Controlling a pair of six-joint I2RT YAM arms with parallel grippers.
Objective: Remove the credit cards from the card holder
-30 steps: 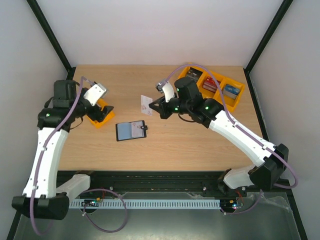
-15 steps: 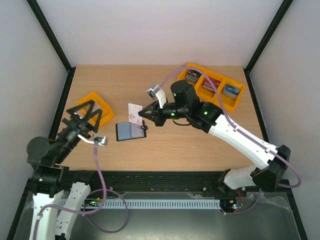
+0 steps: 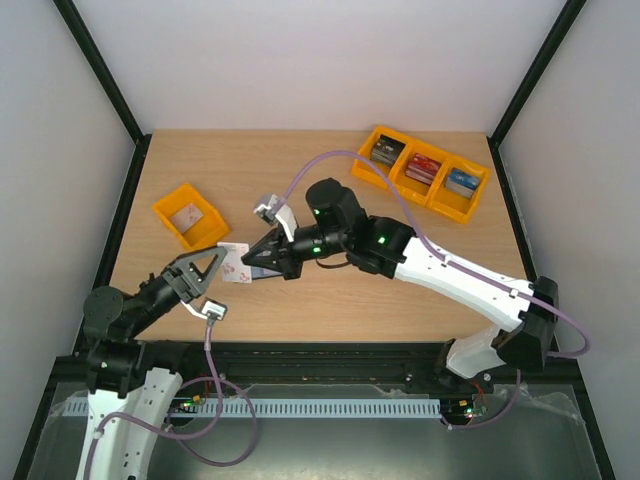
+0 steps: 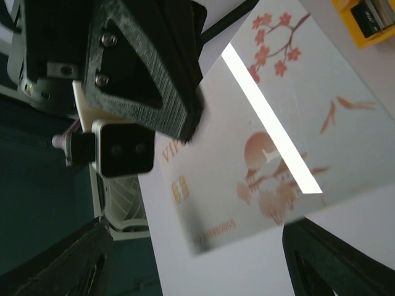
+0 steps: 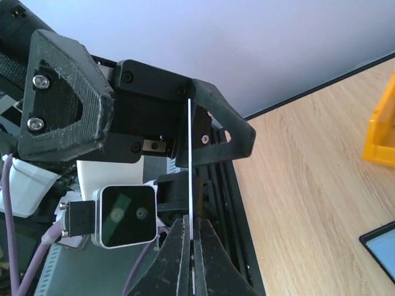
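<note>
My right gripper (image 3: 252,265) is shut on one credit card (image 3: 235,262), pale with red blossom marks, and holds it up in the air over the table's front left. In the right wrist view the credit card (image 5: 190,154) shows edge-on, rising from my pinched fingertips (image 5: 185,246). My left gripper (image 3: 213,270) faces it, open, with one finger on each side of the card and apart from it. The card's face (image 4: 247,154) fills the left wrist view. The black card holder (image 5: 381,244) lies open on the wood, mostly hidden under my right gripper in the top view.
A small yellow bin (image 3: 185,213) sits at the left of the table. A yellow tray (image 3: 425,172) with three compartments of stacked cards stands at the back right. The black front rail (image 3: 320,352) runs along the table's front edge.
My right gripper carried the card from the table's middle toward the front left. My left arm swung away from the yellow bin to meet it, and its jaws now straddle the card, slightly narrower.
</note>
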